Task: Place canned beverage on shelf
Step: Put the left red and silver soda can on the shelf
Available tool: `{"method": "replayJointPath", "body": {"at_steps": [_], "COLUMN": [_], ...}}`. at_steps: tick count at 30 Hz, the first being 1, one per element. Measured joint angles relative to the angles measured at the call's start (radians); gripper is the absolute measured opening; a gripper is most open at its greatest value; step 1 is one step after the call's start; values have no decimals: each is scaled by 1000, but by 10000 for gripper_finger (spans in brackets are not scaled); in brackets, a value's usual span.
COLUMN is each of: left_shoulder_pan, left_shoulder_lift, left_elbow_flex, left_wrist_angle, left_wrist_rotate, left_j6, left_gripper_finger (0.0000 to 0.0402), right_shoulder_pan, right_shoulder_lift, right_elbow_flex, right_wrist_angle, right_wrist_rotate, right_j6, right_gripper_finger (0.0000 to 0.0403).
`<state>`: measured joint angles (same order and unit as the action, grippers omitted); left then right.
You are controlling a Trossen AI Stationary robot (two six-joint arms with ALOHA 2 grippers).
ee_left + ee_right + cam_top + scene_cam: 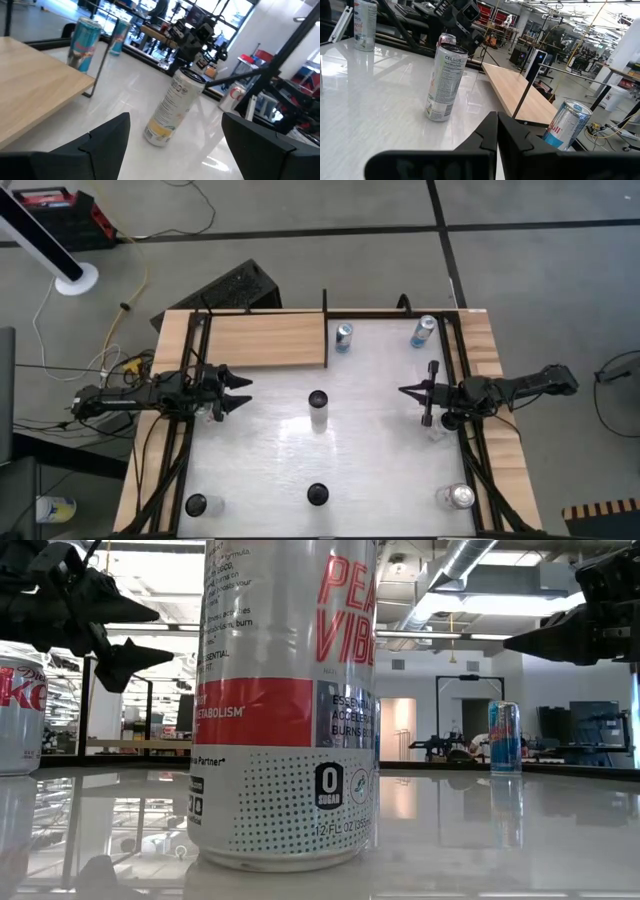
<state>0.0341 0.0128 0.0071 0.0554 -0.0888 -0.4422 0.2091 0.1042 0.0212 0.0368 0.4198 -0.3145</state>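
The shelf [265,340] is a light-wood board at the table's far left; it also shows in the left wrist view [35,85] and the right wrist view [520,97]. A tall white can [318,410] stands upright on its base at the table's middle, between my two grippers. My left gripper [240,392] hovers open to the can's left, with the can [172,107] ahead of its spread fingers. My right gripper [405,390] hovers shut and empty to the can's right, pointing at the can [445,82].
A blue can [343,336] stands by the shelf's right end and another [423,332] at the far right. Three cans [197,505] [317,495] [457,497] stand along the near edge; the middle one fills the low view [285,700]. Black frame rods run along both table sides.
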Motion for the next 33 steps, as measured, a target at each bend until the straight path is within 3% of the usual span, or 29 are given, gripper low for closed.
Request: {"method": "replayJointPath", "body": {"at_steps": [5,13,17,30,33], "left_shoulder_pan": [0,0,0,0,0], "left_shoulder_lift": [0,0,0,0,0], "left_elbow_flex": [1,32,42,130,153], "left_wrist_angle": [32,32,24,-9,-41], "left_wrist_rotate": [25,32,34,41,33], "left_j6": [31,109,148,308,319], "left_gripper_finger": [300,300,299,241,215], "right_shoulder_pan": [-3,-3,0,0,-1], "right_shoulder_lift": [0,0,0,0,8], "right_elbow_flex": [0,0,0,3,66], "right_wrist_angle": [0,1,25,614,591], "right_wrist_rotate": [0,0,-9,-87,-84], "right_j6": [-11,-227,-157,-85,-15], "right_gripper_finger": [33,33,33,33,33]}}
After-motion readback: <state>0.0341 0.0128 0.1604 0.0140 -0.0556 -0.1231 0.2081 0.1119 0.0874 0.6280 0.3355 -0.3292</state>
